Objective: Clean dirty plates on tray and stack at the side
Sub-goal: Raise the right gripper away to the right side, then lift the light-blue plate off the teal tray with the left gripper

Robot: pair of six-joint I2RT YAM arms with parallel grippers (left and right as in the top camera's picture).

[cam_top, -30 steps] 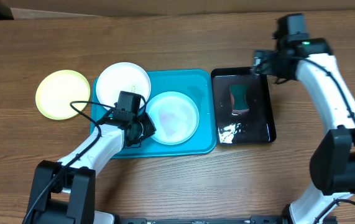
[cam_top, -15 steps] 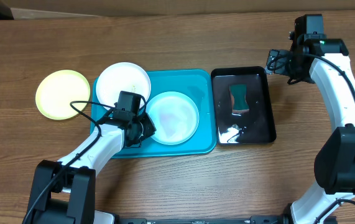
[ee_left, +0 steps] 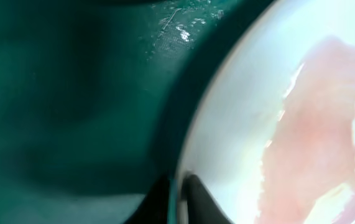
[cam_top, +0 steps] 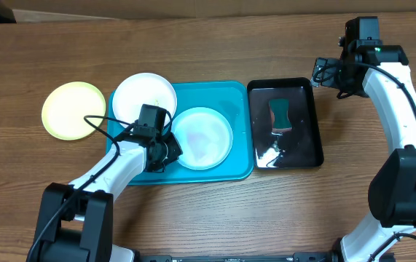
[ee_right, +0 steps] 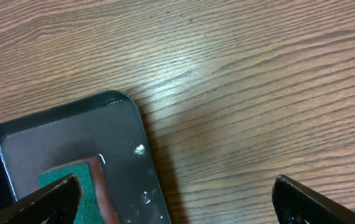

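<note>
**Turquoise tray** (cam_top: pixel 233 98), frame centre, with the black tray (cam_top: pixel 304 142) just to its right. The pale blue plate (cam_top: pixel 204 138) lies inside the turquoise tray. The white plate (cam_top: pixel 144 97) overlaps its upper-left rim, and the lime green plate (cam_top: pixel 71 109) sits on the table at far left. The left gripper (cam_top: pixel 167 150) is pinched on the pale blue plate's left rim. The right gripper (cam_top: pixel 323 73), upper right, gapes wide and holds nothing.

**Step, as judged:** lifting the plate to stack it on the white one. It calls for a firm pinch and a level plate.

**Count:** three plates, two trays, one sponge.
</note>
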